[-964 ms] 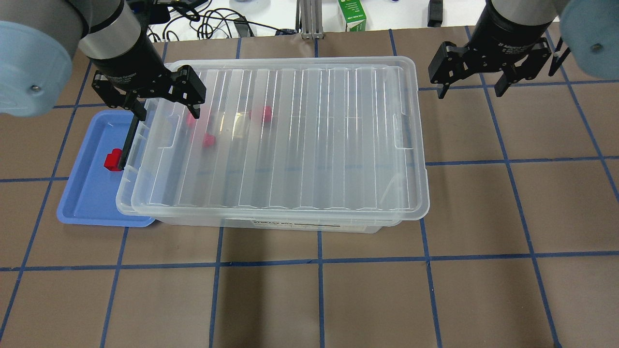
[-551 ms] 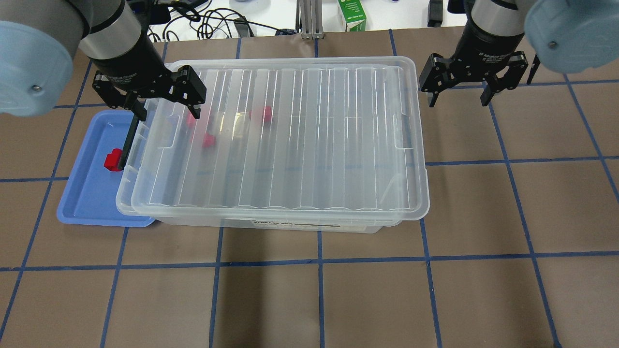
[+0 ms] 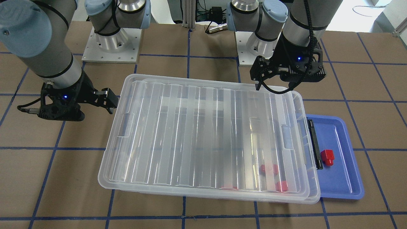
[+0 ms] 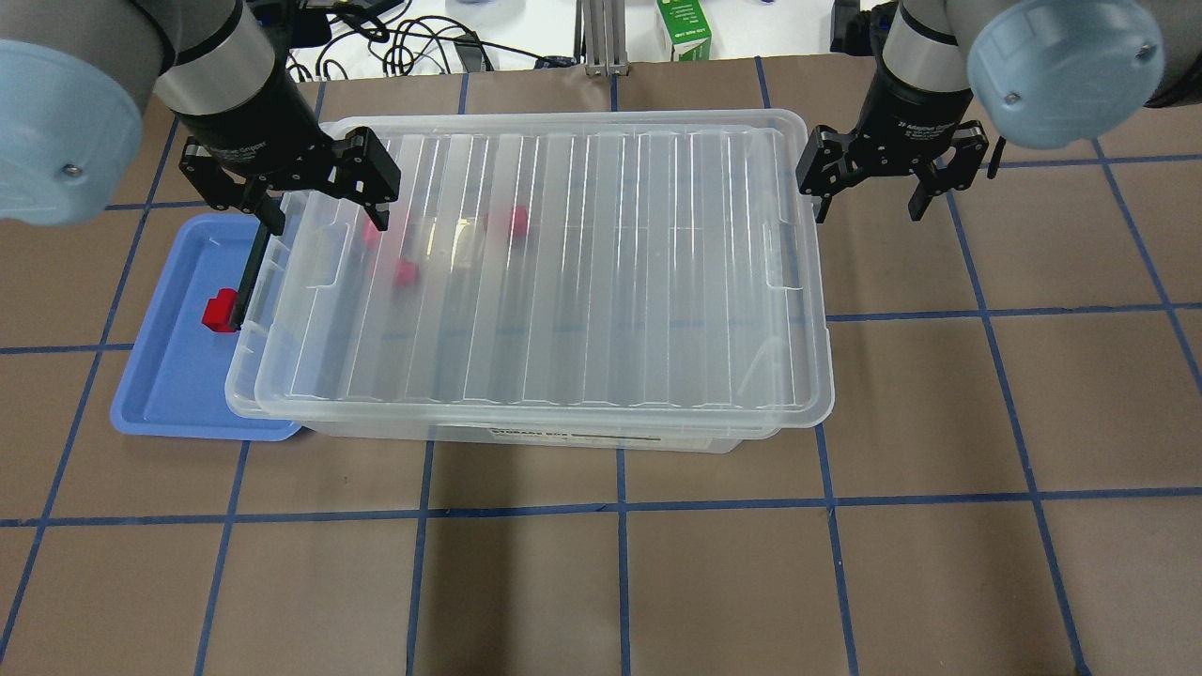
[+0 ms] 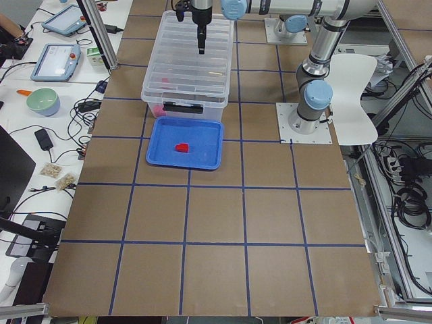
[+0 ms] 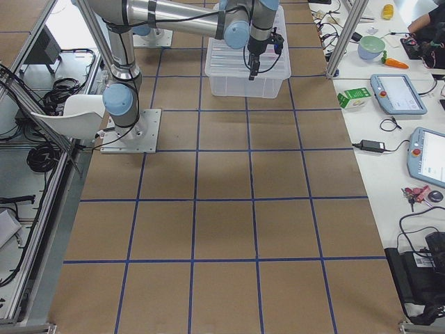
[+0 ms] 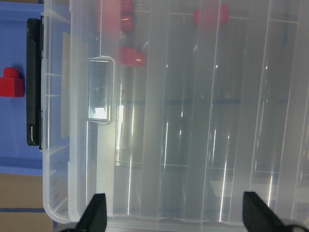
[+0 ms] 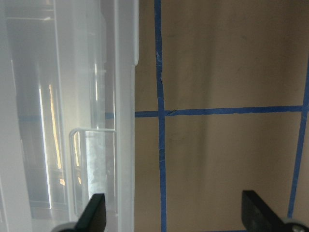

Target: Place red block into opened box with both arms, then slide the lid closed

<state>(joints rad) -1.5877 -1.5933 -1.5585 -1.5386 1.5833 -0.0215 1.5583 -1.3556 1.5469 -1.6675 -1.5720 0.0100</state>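
One red block (image 4: 221, 312) lies in the blue tray, beside the black bar (image 4: 252, 272) on the box's left end. Other red blocks (image 4: 405, 273) show blurred through the lid, inside the clear box (image 4: 526, 437). The ribbed lid (image 4: 601, 282) lies on the box, shifted slightly right so it overhangs that end. My left gripper (image 4: 330, 225) hangs open above the lid's left end, holding nothing. My right gripper (image 4: 870, 214) is open just off the lid's right edge. In the right wrist view the lid's rim (image 8: 126, 121) sits by my left fingertip (image 8: 94, 212).
The blue tray (image 4: 178, 376) is partly tucked under the box's left end. A green carton (image 4: 684, 28) and cables (image 4: 413, 42) lie beyond the far table edge. Brown table with blue tape lines (image 4: 620, 507) spreads in front and to the right.
My right gripper has moved left, from out over the table to right beside the lid's right edge. The left gripper, lid and blocks have not moved.
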